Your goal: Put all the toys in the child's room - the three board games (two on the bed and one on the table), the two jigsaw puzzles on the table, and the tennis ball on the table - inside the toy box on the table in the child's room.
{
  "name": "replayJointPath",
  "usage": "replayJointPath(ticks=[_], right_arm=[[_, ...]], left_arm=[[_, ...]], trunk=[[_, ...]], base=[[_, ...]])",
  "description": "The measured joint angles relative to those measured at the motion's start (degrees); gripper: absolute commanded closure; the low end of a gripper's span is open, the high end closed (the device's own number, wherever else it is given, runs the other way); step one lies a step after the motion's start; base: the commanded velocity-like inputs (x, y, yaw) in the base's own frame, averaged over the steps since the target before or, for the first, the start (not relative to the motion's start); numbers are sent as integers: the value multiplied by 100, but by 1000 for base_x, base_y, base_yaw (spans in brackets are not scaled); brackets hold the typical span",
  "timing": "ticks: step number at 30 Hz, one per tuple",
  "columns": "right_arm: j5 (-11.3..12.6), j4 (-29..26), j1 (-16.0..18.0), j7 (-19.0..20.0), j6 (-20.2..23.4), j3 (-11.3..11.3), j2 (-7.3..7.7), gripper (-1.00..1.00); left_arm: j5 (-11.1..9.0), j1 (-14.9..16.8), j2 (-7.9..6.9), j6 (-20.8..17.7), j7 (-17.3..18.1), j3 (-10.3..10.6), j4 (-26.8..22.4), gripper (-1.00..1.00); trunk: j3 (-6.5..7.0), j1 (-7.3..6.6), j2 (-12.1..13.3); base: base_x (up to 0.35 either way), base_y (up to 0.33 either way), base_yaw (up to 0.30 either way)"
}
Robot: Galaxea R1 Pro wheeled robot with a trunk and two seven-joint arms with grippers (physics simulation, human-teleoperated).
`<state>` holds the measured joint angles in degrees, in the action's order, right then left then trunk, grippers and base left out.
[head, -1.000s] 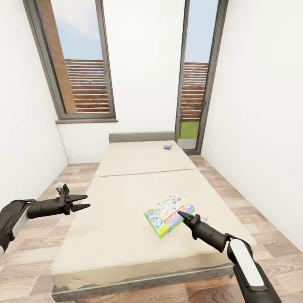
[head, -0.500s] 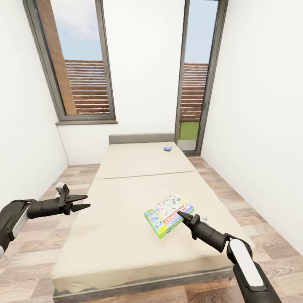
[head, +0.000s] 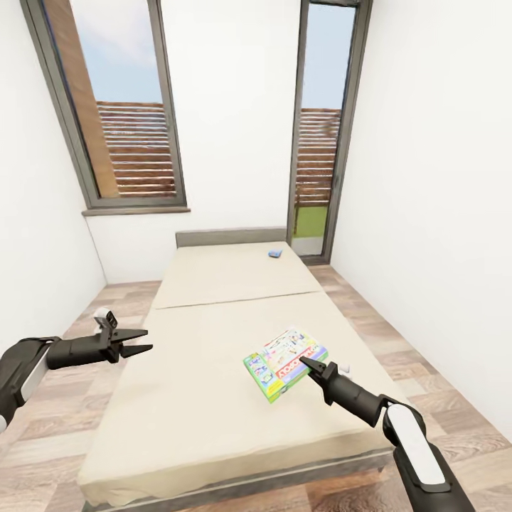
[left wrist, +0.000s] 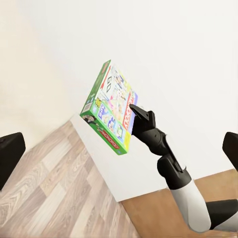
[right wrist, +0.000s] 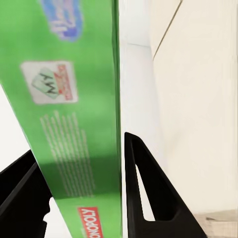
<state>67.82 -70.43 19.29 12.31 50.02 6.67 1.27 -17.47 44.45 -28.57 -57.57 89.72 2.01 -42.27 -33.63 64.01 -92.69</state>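
The multicoloured game (head: 286,363) is a flat rectangular printed box with a green edge carrying small print and a red "MONOPOLY" label. It is being held above the mattress near the foot of the bed (head: 213,370), tilted, with its printed face turned up and its green edge facing down. The right gripper (head: 307,364) is pinching one long side, one finger (right wrist: 144,198) pressing each broad face.

The small blue game (head: 276,253) is lying flat on the mattress near the grey headboard, well apart from the held box. The bed is low, with a plain beige mattress and grey frame.
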Motion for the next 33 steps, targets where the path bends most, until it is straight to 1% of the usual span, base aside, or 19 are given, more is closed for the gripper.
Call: replayJointPath(ticks=[33], right_arm=[[-35, 10, -2, 0, -5, 44, 8, 100]], left_arm=[[-1, 0, -33, 9, 0, -4, 0, -100]], trunk=[[593, -725, 1324]], base=[[0, 0, -279]])
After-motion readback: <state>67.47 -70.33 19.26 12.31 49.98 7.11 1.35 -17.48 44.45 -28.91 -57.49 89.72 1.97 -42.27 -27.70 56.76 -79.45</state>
